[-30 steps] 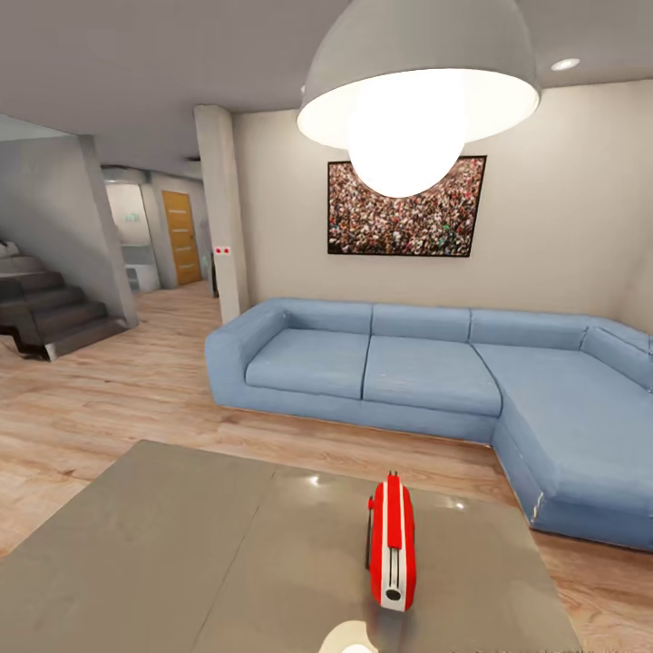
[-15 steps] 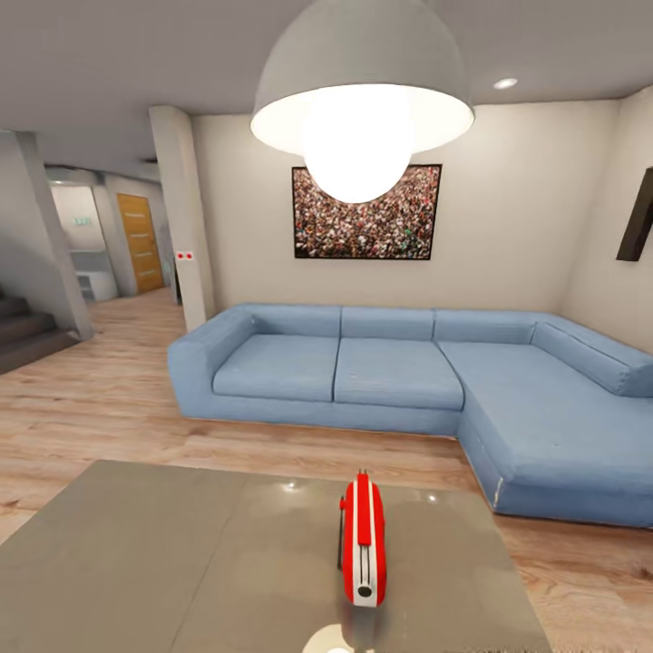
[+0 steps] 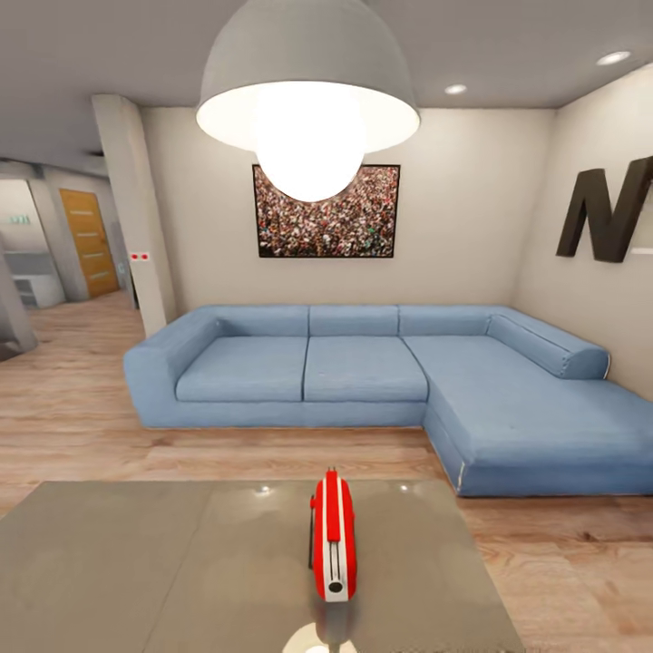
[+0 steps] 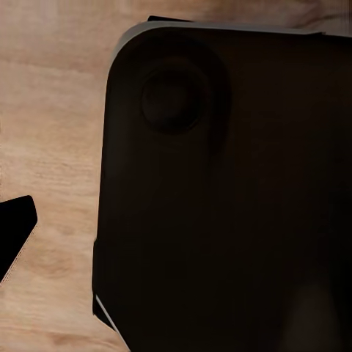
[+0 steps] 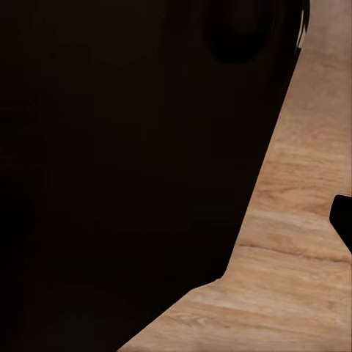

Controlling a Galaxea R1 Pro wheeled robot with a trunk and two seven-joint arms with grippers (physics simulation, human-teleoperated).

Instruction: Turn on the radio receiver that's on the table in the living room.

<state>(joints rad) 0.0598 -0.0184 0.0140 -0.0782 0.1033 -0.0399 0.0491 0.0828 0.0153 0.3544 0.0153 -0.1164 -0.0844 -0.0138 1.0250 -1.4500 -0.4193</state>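
The red radio receiver point(image 3: 334, 547) with white stripes lies lengthwise on the grey-taupe table point(image 3: 136, 562), its white end face toward me, near the bottom centre of the head view. Around it is the living room, with a wood plank floor point(image 3: 73, 426) and beige walls. In the left wrist view a black fingertip point(image 4: 15, 235) pokes in at the picture's edge beside a dark robot body point(image 4: 235, 198) over the floor. The right wrist view has another black fingertip point(image 5: 343, 220) at its edge, next to a dark body point(image 5: 125, 147). Nothing is held in either view.
A blue L-shaped sofa point(image 3: 363, 372) stands beyond the table, against the back and right walls. A grey dome pendant lamp point(image 3: 307, 82) hangs above the table, in front of a framed crowd picture point(image 3: 363, 218). A pillar point(image 3: 136, 218) and a hallway with an orange door point(image 3: 89, 240) lie to the left.
The whole head picture has slid left, so the camera has turned right; the stairs have left the view and a dark wall letter has come in. The radio rests as before.
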